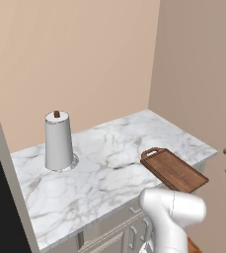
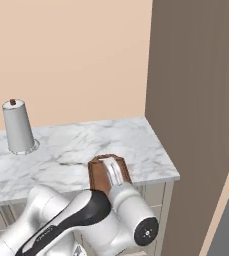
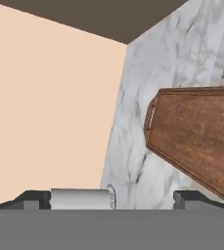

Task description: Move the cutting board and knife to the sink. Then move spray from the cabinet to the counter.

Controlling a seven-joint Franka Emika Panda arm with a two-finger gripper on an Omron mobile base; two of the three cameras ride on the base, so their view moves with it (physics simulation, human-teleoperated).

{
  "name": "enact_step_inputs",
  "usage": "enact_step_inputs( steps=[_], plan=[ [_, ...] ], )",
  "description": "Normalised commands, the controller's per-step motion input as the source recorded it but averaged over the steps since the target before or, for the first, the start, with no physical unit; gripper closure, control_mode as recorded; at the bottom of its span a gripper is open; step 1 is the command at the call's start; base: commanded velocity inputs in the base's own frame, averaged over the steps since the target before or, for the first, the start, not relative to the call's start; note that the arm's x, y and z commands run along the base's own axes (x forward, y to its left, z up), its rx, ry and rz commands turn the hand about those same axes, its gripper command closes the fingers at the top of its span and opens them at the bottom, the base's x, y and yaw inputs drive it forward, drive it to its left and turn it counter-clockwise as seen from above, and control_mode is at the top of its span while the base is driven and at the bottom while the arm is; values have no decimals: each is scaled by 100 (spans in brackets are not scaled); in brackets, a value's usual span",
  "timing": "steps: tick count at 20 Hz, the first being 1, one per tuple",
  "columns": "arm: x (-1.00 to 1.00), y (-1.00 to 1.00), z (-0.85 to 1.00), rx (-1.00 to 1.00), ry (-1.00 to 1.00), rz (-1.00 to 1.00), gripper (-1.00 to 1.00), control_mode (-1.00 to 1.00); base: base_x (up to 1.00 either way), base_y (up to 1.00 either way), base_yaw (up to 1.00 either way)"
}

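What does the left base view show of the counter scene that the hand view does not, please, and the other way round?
Left base view alone: the paper-towel roll standing upright at full height with its dark top knob, the counter's front edge with cream drawers below, and the right-hand wall.

Hand view alone: the gripper, its two dark fingertips spread wide with nothing between them, and the board's wood grain close up.

Both: the cutting board lying flat on the marble near the counter's edge, its curved handle toward the back wall, and the paper-towel roll, seen sideways and partly cut off in the hand view.
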Motion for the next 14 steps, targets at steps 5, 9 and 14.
enact_step_inputs(
  steps=[5,9,14],
  plan=[
    [0,-11,-20,26,-1,0,-100,-100,0,0,0],
    [0,-5,-41,19,0,0,-100,-100,0,0,0],
    [0,-9,-43,14,0,0,-100,-100,0,0,0]
  ],
)
